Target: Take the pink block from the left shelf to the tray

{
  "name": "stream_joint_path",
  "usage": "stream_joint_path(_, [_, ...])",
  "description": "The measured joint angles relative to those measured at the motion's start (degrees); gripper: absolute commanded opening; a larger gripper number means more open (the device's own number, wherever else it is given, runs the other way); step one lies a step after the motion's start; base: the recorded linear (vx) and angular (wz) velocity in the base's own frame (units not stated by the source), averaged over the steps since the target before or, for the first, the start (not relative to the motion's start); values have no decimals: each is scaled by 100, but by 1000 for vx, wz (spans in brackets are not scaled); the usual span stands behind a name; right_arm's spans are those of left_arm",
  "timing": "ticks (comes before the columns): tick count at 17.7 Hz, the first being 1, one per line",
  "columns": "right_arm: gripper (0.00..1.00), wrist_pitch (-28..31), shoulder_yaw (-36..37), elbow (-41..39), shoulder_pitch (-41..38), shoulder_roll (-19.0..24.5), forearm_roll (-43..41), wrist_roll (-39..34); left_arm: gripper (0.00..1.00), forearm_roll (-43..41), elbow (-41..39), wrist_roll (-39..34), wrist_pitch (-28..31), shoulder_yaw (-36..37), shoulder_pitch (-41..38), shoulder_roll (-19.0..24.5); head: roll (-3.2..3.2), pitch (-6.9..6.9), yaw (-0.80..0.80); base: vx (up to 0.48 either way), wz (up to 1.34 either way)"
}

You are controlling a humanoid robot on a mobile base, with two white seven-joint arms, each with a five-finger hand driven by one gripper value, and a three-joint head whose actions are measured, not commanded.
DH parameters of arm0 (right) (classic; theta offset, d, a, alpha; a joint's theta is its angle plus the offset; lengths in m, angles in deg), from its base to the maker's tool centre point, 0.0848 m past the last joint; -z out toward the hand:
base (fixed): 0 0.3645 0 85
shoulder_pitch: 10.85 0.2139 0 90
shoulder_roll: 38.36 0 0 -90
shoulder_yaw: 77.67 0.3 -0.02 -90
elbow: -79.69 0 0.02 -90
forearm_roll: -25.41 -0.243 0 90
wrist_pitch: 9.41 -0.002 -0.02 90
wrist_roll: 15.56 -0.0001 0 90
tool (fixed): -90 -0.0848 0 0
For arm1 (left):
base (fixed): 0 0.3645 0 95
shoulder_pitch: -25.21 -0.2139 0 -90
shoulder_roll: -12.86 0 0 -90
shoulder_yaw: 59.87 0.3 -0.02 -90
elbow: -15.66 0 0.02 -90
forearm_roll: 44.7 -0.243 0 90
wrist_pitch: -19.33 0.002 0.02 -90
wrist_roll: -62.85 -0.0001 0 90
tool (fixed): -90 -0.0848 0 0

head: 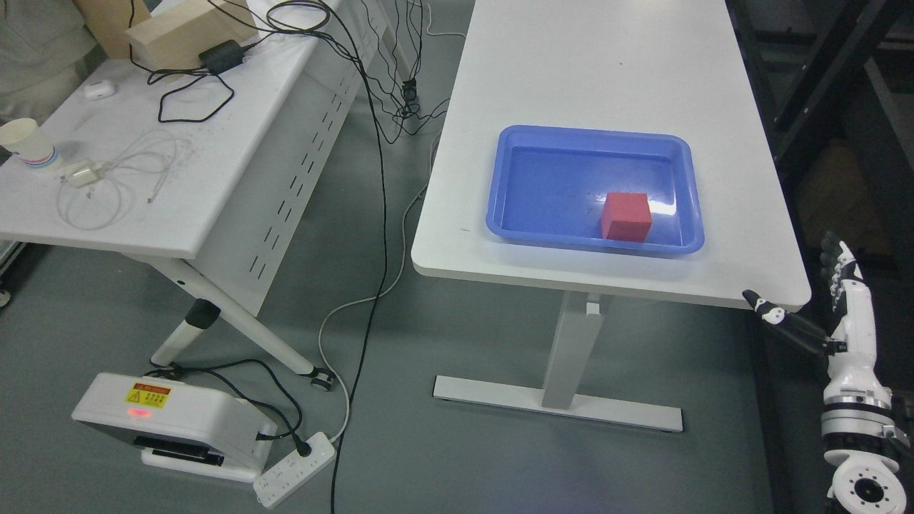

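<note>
Right robot hand (828, 300): white and black, it comes up from the lower right corner, fingers spread and straight, thumb pointing out to the left, holding nothing; it hangs beside the near right corner of the desk, off its edge.
Block (626, 215): a plain cube that reads more red than pink in this light, faces matte and unmarked, edges crisp; it sits up and to the left of the robot hand, well apart from it.
Block's resting place: on the floor of the tray, in the near right part, just beside the front wall; whether it touches that wall I cannot tell from this angle.
Tray (514, 171): blue plastic, shallow, rectangular with rounded corners and a raised rim, glossy inside; it lies flat on the desk, left of and beyond the robot hand, near the front edge.
Desk (600, 64): white top on a single white pedestal leg with a flat foot.
Second desk (143, 214): far to the left of the robot hand, carrying a paper cup (27, 143), white cables and a black adapter.
Floor: grey, with a white power strip (294, 478) and trailing black cords, left of and below the robot hand.
</note>
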Motion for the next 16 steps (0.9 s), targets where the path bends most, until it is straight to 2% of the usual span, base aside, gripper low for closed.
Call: stream_joint_path(16, [100, 49, -178, 21, -8, 4, 7, -246, 100, 0, 0, 0, 15, 0, 0, 0, 0, 0, 0, -102, -12])
